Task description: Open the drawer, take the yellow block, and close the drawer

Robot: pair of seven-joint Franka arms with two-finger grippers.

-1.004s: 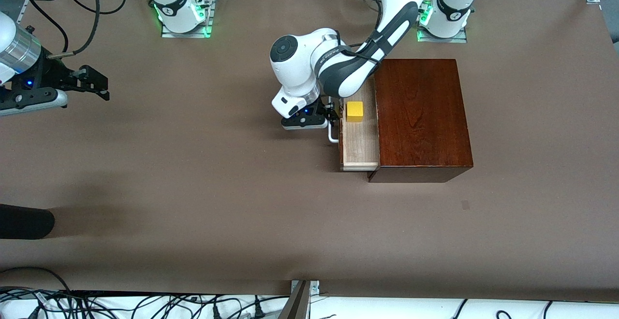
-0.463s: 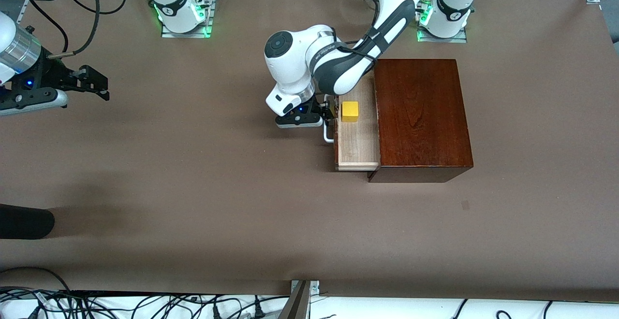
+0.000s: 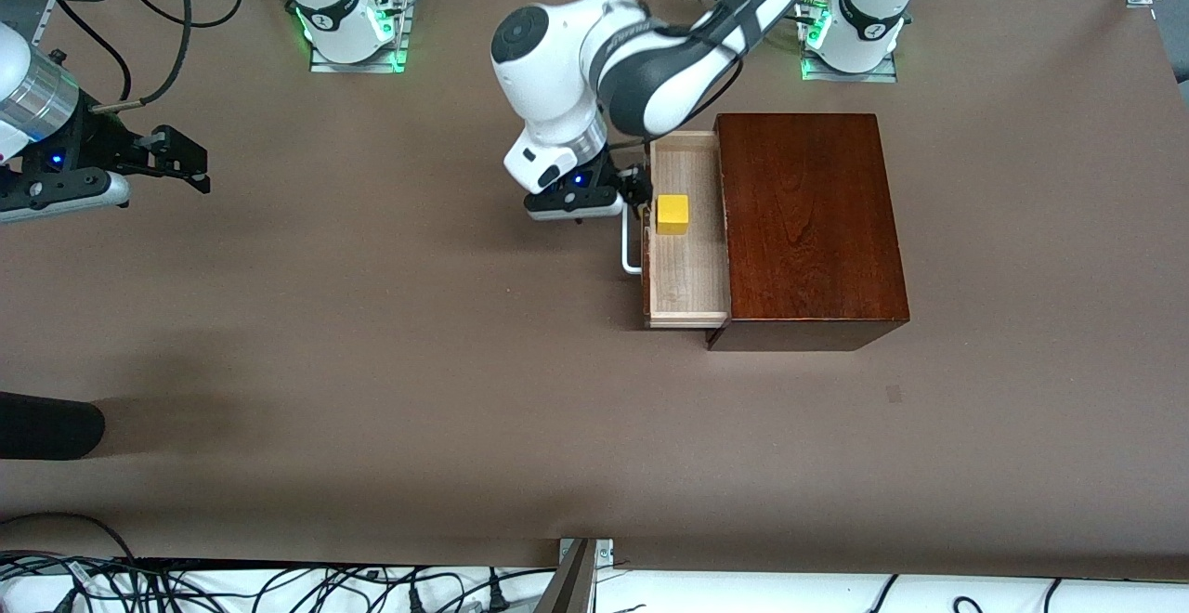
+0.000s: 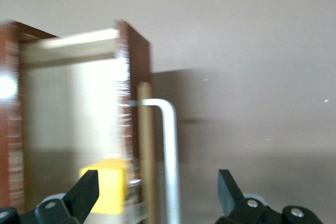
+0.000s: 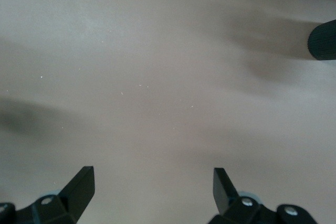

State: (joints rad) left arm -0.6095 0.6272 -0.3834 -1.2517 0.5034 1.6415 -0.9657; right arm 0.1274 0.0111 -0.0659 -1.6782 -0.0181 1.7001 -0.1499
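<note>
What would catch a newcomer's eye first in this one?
The bright yellow block sits in the open drawer of the dark mahogany box near the left arm's end of the table. The left gripper, open, is well above the drawer's white handle; the right gripper waits open over bare table.

Even overhead light, soft shadows on the brown worktop.

The front view is sharp; broad dim shadows pool toward its 8 o'clock edge, and green lamps glow at the arm bases near 12 o'clock. The left wrist view is smeared with motion blur, with white glare on the drawer floor around 9 o'clock. The right wrist view is soft, with hazy shadows at 2 o'clock.
</note>
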